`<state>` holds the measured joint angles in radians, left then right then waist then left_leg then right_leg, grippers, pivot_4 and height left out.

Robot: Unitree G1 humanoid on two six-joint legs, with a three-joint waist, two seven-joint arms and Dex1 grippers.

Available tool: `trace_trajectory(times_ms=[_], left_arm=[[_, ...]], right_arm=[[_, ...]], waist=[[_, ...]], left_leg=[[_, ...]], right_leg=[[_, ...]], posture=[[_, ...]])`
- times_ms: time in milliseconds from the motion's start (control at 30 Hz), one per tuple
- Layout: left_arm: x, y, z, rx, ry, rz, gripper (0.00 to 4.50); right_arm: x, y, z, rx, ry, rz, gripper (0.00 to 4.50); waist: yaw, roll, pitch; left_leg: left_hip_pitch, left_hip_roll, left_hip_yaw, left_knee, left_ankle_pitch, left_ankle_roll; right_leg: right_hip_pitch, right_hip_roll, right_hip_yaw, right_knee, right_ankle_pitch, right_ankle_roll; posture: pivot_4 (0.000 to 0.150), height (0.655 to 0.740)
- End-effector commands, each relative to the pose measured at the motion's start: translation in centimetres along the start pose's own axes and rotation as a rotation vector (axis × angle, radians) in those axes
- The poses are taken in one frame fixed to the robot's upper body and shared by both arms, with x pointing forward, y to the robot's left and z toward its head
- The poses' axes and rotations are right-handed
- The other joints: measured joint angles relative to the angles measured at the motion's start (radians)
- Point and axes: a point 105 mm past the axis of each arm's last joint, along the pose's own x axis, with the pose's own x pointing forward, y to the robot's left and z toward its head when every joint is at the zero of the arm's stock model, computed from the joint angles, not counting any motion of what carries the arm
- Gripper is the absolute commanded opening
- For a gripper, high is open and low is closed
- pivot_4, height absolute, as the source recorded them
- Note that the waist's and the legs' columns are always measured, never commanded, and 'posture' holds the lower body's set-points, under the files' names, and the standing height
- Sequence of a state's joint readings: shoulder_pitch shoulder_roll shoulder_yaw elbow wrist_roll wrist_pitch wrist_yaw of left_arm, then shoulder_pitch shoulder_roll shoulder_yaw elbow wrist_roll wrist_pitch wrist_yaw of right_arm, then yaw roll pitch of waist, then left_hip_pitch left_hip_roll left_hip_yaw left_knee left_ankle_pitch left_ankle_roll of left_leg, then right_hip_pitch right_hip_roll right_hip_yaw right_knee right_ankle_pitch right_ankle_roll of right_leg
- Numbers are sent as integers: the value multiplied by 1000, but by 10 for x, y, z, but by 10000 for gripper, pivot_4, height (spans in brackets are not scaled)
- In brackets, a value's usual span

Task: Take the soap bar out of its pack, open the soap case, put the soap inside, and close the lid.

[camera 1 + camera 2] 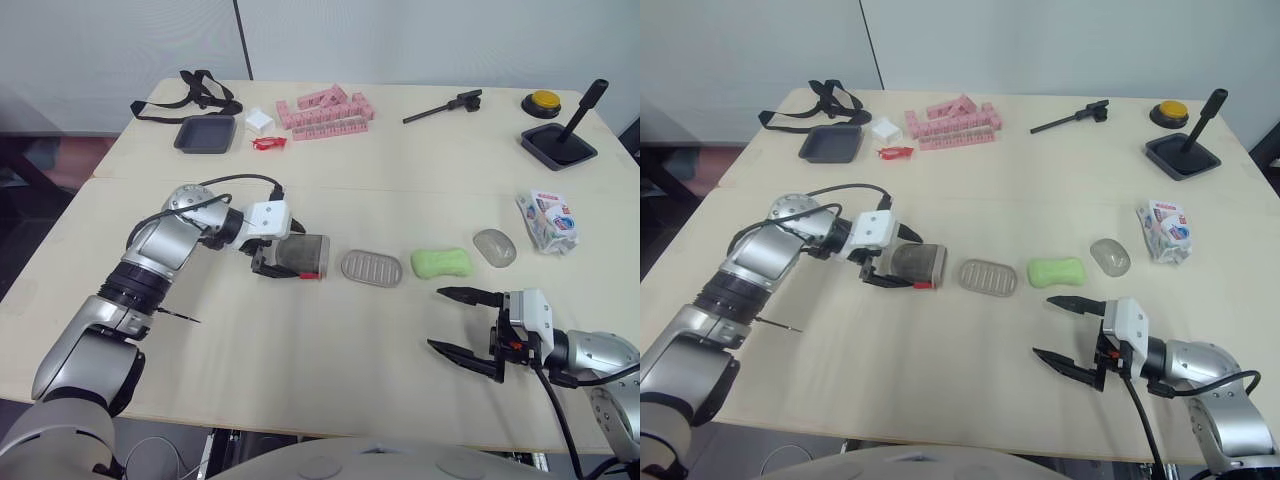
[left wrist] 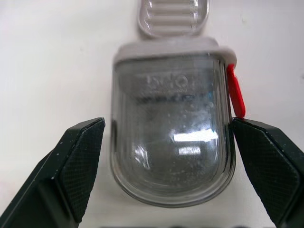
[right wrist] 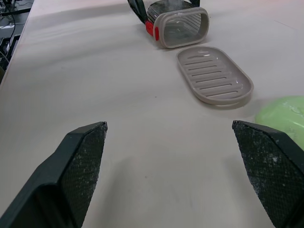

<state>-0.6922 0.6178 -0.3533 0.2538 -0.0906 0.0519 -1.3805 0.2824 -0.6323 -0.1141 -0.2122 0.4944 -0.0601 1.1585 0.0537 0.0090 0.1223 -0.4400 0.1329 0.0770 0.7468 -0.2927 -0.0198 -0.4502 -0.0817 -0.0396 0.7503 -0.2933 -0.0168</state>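
Left claw (image 2: 167, 124) straddles the soap case (image 1: 303, 256), not clamped yet. It's slick, stiff plastic, so I'd pinch the flat sides. Right claw (image 1: 436, 318) gapes wide.

Strap (image 1: 190, 95): black, at the table's (image 1: 420, 160) far left corner.
Tray (image 1: 205, 134): dark, just beside the strap.
White block (image 1: 259, 119), red clip (image 1: 268, 143): near the tray.
Pink blocks (image 1: 325, 112): heaped, mid far edge.
Black tool (image 1: 445, 106): near the far edge.
Yellow button (image 1: 543, 103), lever base (image 1: 560, 143): far right corner.
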Motion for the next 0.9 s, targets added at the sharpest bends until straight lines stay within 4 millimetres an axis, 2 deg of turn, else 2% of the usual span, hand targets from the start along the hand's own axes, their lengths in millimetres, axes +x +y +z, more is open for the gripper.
trace_trajectory(times_ms=[33, 233, 400, 667, 767, 900], left_arm=[[-18, 5, 16, 50, -65, 32, 44944], [-36, 3, 30, 27, -203, 80, 44944], [-45, -17, 19, -54, -265, 154, 44944], [-51, -50, 9, -180, -358, 310, 44944], [-52, -68, 0, -214, -352, 342, 44944], [-57, -83, -6, -251, -357, 423, 44944]], right_arm=[[-2, -1, 7, -33, -1, 7, 45000], [-5, -3, 7, -50, 37, 18, 45000], [-7, -11, 20, -106, 63, 26, 45000], [-12, -43, 42, -257, 230, 33, 45000], [-6, -62, 54, -329, 328, 44, 45000], [2, -76, 60, -384, 436, 91, 45000]], waist=[[0, 0, 0], [-1, 0, 0], [-11, 0, 0], [-11, 0, 1], [-16, 1, 1], [-20, 0, 2]], left_leg=[[0, 0, 0, 0, 0, 0], [0, 0, 0, 0, 0, 0], [1, 0, 0, -1, 0, 0], [1, 0, 0, -1, 0, 0], [1, 0, 0, -1, 0, 0], [2, 1, -1, -2, 0, 1]], right_leg=[[0, 0, 0, 0, 0, 0], [0, 0, 0, 0, 0, 0], [0, 0, 0, 0, 0, 0], [1, 0, 0, -2, 0, 0], [2, 0, 0, -2, 0, 0], [2, 1, -1, -3, 0, 0]], posture=[[1500, 7109], [1500, 7109], [1500, 7109], [1500, 7109], [1500, 7109], [1500, 7109]])
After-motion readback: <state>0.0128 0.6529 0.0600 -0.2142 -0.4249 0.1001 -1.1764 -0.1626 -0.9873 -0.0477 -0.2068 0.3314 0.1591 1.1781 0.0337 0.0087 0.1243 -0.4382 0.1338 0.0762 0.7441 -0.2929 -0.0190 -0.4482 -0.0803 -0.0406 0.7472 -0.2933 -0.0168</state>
